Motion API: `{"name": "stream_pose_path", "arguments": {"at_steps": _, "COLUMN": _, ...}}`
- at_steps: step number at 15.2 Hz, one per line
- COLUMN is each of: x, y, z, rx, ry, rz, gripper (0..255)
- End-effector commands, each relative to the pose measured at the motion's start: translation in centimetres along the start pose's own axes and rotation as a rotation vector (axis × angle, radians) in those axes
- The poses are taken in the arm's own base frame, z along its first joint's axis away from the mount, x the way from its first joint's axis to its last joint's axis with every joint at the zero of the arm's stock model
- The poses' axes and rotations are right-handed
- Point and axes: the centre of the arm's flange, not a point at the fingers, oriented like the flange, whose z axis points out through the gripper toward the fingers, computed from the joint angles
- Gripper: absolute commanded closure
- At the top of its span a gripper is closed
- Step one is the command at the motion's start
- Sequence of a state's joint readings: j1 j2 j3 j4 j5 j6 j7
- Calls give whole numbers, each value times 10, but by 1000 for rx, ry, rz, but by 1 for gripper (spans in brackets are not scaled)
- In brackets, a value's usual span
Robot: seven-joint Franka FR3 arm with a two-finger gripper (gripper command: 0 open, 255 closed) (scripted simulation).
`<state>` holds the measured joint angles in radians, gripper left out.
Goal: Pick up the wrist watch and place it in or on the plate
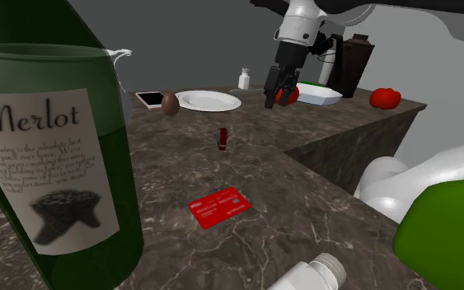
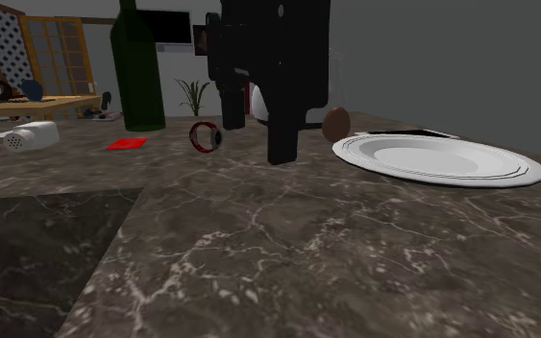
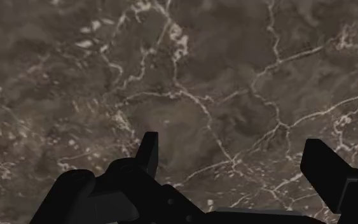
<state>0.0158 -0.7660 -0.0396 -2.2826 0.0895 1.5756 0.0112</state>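
Note:
The wrist watch, red and black, stands on its edge on the dark marble counter, nearer the shoulder camera than the white plate. My gripper hangs open just above the counter, to the right of the plate in the shoulder view and well apart from the watch. In the second exterior view the gripper looms between the watch and the plate. In the wrist view the open gripper has nothing but veined marble between its fingers.
A green Merlot bottle stands close at the shoulder view's left. On the counter lie a red card, a brown egg-shaped thing, a phone, a shaker, a white tray, a tomato and a white bottle. The counter steps down at the right.

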Motion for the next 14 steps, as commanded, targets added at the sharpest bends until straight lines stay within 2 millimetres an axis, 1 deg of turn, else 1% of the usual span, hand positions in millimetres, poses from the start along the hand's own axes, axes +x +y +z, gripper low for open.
{"name": "stream_pose_path", "arguments": {"at_steps": 1, "x": 0, "y": 0, "z": 0, "rx": 0, "ry": 0, "rz": 0, "gripper": 0}}
{"name": "stream_pose_path", "arguments": {"at_steps": 8, "x": 24, "y": -87, "z": 14, "rx": 28, "ry": -72, "rz": -68, "gripper": 0}}
{"name": "stream_pose_path", "arguments": {"at_steps": 14, "x": 39, "y": -162, "z": 25, "rx": 52, "ry": -133, "rz": -127, "gripper": 0}}
